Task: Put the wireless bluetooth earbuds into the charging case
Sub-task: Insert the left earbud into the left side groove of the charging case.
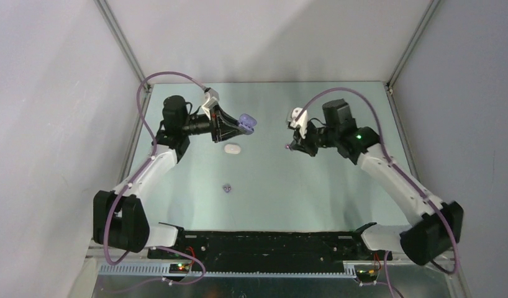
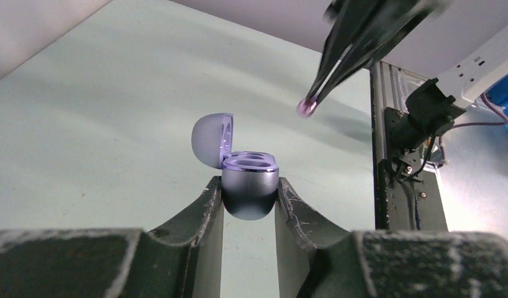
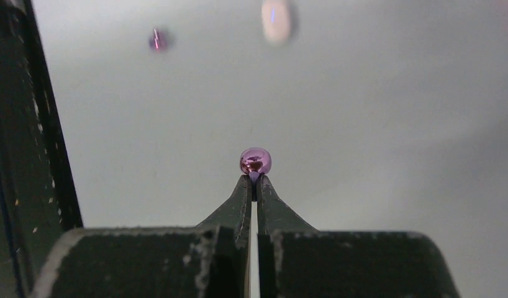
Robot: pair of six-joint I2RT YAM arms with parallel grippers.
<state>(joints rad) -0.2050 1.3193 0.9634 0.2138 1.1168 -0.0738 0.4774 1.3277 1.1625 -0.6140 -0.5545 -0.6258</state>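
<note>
My left gripper [image 1: 242, 126] is shut on an open purple charging case [image 2: 249, 186], held above the table with its lid [image 2: 213, 139] tipped back and both sockets empty. The case also shows in the top view [image 1: 247, 120]. My right gripper [image 1: 290, 148] is shut on a purple earbud [image 3: 256, 161], pinched at its fingertips, in the air to the right of the case. The same earbud shows in the left wrist view [image 2: 307, 107]. A second purple earbud [image 1: 226, 187] lies on the table nearer the bases; it also shows in the right wrist view [image 3: 157, 40]. No white earbuds are in view.
A closed white case [image 1: 232, 148] lies on the table below the left gripper; it also shows in the right wrist view [image 3: 276, 20]. Grey walls with metal frame posts enclose the table on three sides. A black rail [image 1: 270, 243] runs along the near edge.
</note>
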